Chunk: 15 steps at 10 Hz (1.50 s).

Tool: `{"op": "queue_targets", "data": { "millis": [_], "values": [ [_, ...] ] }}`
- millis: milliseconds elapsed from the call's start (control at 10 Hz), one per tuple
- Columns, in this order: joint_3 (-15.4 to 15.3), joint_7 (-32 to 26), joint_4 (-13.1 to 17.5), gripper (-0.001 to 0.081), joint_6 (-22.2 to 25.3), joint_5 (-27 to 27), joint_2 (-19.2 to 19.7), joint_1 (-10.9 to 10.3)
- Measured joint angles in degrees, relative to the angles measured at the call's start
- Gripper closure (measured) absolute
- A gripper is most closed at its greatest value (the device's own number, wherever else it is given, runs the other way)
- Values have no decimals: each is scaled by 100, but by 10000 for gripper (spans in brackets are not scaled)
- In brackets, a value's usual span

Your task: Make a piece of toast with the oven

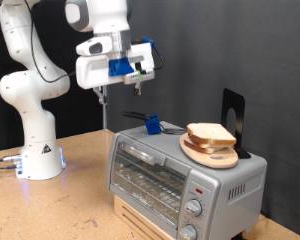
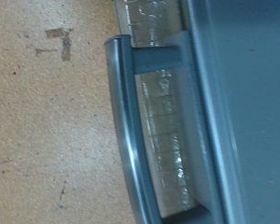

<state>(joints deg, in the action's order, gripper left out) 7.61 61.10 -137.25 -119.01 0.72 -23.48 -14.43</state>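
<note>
Toast (image 1: 212, 135) rests atop oven (image 1: 180, 170), below hand (image 1: 138, 85).

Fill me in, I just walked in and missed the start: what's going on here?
A Franka arm's pincer hangs in the air above the oven, holding nothing. The oven door is shut; the wrist view looks down on its handle bar. Two pieces of toast sit on a wooden plate on top of the oven.
</note>
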Motion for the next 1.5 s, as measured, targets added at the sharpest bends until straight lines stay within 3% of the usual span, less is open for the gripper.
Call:
{"op": "queue_targets", "data": {
  "millis": [1100, 1500],
  "values": [
    [-81, 855, -646, 6, -1314, -748, 1071, 33],
    [-12, 878, -681, 6, -1322, -1220, 1031, 316]
  ]
}}
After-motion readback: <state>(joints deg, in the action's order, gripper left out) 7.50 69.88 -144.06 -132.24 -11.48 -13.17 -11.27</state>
